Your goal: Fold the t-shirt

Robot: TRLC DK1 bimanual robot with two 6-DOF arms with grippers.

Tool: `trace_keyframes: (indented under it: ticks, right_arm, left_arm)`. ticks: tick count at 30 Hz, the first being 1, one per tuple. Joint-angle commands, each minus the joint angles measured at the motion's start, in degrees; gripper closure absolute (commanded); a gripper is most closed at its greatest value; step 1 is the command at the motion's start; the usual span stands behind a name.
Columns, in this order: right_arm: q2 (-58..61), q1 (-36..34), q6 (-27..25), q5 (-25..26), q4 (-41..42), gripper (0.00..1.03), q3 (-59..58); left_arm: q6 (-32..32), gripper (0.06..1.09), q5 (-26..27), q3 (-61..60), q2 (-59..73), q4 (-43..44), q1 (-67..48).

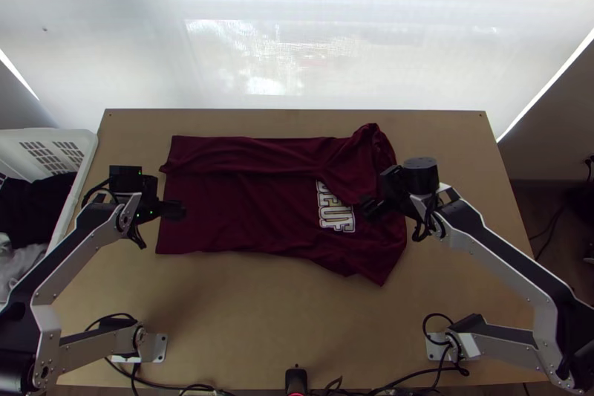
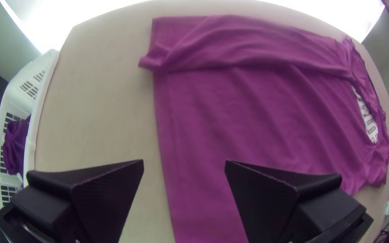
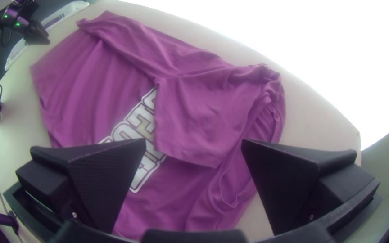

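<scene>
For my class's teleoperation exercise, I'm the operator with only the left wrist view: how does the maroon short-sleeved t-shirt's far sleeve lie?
Observer: The far sleeve is folded inward, partly over the white block lettering.
Operator: Where does the t-shirt's near hem corner end?
Observer: It lies flat on the light wooden table.
Operator: What sits beside the dark cloth in the white plastic basket?
Observer: A bunched pale grey cloth.

Light wooden table (image 1: pixel 282 314); maroon t-shirt (image 1: pixel 237 206) spread on it, far side folded over; black cables (image 1: pixel 429 371) along near edge.
</scene>
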Motion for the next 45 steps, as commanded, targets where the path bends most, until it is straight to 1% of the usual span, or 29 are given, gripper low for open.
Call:
trace_keyframes:
  ticks: [1, 2, 4, 5, 7, 11, 14, 15, 19, 20, 24, 25, 26, 28, 30, 35, 36, 40, 45]
  right_arm:
    - [-6.57, 0.14, 0.06, -0.03, -4.06, 0.05, -1.56]
    - [-7.1, 0.23, 0.06, -0.03, -4.85, 0.05, -1.56]
    - [-7.72, 0.76, -0.03, -0.03, -6.7, 0.05, -1.47]
    - [-7.8, 1.46, -0.2, -0.03, -8.11, 0.05, -1.29]
    - [-8.77, 2.34, -0.38, -0.03, -9.78, 0.05, -1.38]
    - [-10.26, 2.87, -0.55, -0.03, -11.53, 0.05, -1.38]
    - [-10.79, 2.78, -0.82, -0.03, -12.06, 0.05, -1.38]
    - [-10.97, 2.78, -0.82, -0.03, -12.24, 0.05, -1.38]
    - [-11.41, 2.87, -0.73, -0.12, -12.85, 0.05, -1.56]
    - [-11.5, 2.87, -0.73, -0.03, -13.12, 0.05, -1.64]
    - [-12.2, 2.78, -0.82, -0.12, -13.73, 0.05, -1.82]
    - [-12.29, 2.78, -0.82, -0.12, -13.99, 0.05, -1.82]
    - [-12.46, 2.78, -0.82, -0.12, -14.43, 0.05, -1.82]
    - [-12.73, 2.78, -0.91, -0.12, -15.05, 0.05, -1.91]
    - [-12.99, 2.87, -0.91, -0.12, -15.66, 0.05, -1.99]
    - [-13.78, 2.95, -0.91, -0.12, -16.89, 0.05, -1.99]
    - [-13.96, 3.13, -1.08, -0.12, -17.42, 0.05, -1.91]
    - [-15.71, 5.15, -2.14, -0.21, -21.2, 0.05, -2.43]
    - [-19.14, 10.34, -3.72, -0.82, -28.67, 0.05, -5.77]
  left_arm:
    - [0.49, 0.2, 0.71, -1.66, -6.67, -15.86, -0.5]
    - [0.23, 0.2, 0.27, -2.01, -6.67, -16.56, -0.5]
    - [-0.21, 0.21, -3.6, -2.8, -6.06, -17.26, -0.76]
    - [-0.38, 0.25, -4.13, -2.89, -5.71, -18.23, -0.85]
    - [-1.62, 0.26, -4.13, -3.42, -5.62, -19.46, -0.94]
    - [-2.93, 0.35, -4.13, -4.56, -5.79, -19.99, -1.99]
    - [-3.2, 0.45, -4.04, -5.09, -5.53, -20.25, -2.52]
    - [-3.37, 0.47, -4.04, -5.18, -5.44, -20.25, -2.7]
    - [-4.43, 0.48, -3.95, -5.97, -4.12, -20.16, -3.57]
    - [-4.6, 0.51, -3.95, -6.23, -3.77, -19.9, -3.93]
    - [-5.04, 0.52, -3.86, -7.29, -2.98, -18.05, -4.28]
    - [-5.22, 0.55, -3.78, -7.37, -2.81, -17.79, -4.28]
    - [-5.31, 0.61, -3.69, -7.46, -2.72, -17.35, -4.28]
    - [-5.39, 0.7, -3.25, -7.55, -2.72, -16.56, -4.28]
    - [-5.83, 0.77, -3.25, -7.64, -2.81, -15.77, -4.19]
    - [-6.36, 1.01, -3.25, -7.37, -2.98, -14.27, -4.19]
    - [-6.36, 1.03, -3.25, -7.29, -3.16, -14.19, -4.19]
    - [-6.27, 1.05, -3.25, -6.93, -4.39, -14.1, -4.28]
    - [-6.01, 1.05, -3.34, -6.93, -7.11, -13.22, -4.19]
